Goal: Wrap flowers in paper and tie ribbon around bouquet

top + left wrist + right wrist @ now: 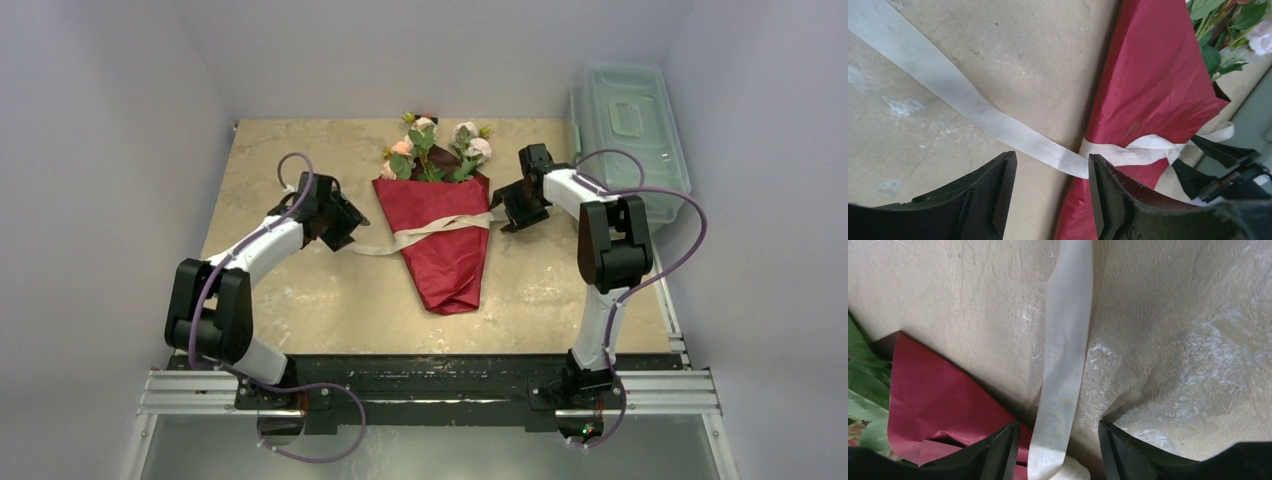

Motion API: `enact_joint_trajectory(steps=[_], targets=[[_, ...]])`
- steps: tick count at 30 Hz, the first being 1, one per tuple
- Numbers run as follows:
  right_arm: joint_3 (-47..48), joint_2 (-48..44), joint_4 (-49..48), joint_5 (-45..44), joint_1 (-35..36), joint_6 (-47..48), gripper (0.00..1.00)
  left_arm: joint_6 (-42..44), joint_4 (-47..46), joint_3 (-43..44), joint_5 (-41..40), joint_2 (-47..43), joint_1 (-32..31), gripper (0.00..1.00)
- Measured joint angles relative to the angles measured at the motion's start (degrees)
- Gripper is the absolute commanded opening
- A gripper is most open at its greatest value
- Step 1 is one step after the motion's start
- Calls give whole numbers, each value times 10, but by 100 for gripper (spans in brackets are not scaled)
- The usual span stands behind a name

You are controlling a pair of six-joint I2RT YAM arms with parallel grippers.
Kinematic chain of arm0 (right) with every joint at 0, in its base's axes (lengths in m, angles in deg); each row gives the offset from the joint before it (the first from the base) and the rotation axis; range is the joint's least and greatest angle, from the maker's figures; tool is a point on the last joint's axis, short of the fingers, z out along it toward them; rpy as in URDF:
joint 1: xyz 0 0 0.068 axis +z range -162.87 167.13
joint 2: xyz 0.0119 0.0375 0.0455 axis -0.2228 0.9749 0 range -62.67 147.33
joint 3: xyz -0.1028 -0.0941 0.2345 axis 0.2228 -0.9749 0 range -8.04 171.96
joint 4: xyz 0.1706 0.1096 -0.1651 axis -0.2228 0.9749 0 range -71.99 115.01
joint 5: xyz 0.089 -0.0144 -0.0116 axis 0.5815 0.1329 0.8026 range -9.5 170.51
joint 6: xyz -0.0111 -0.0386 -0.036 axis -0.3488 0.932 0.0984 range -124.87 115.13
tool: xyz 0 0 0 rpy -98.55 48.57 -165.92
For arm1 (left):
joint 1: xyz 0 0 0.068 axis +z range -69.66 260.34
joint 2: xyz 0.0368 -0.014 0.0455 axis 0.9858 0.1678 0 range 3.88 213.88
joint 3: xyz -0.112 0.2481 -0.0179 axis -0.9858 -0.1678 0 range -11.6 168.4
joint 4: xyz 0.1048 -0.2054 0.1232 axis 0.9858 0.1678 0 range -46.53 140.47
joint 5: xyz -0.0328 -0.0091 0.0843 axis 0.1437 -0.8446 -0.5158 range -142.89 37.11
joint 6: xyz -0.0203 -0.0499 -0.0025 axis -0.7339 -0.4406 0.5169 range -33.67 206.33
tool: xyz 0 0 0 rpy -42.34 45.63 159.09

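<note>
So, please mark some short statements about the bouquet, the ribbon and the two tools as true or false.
1. The flowers sit inside red paper. True.
2. The ribbon forms a finished bow. False: it only crosses over the paper, its ends trailing to both sides.
3. The left tool and the right tool each have fingers apart, with ribbon between them. True.
4. The flowers point to the near edge of the table. False: they point to its far edge.
</note>
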Motion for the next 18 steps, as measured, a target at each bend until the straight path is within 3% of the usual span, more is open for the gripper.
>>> enact_joint_trajectory(steps=[6,14,18], targets=[[0,1,-16,-4,2,-13,50,-115,-13,-9,43,16,-4,59],[-2,1,-38,-3,2,-22,0,-231,-27,-43,69,35,-13,59],[-10,1,-58,-2,0,-19,0,-260,-48,-44,76,57,-20,59]])
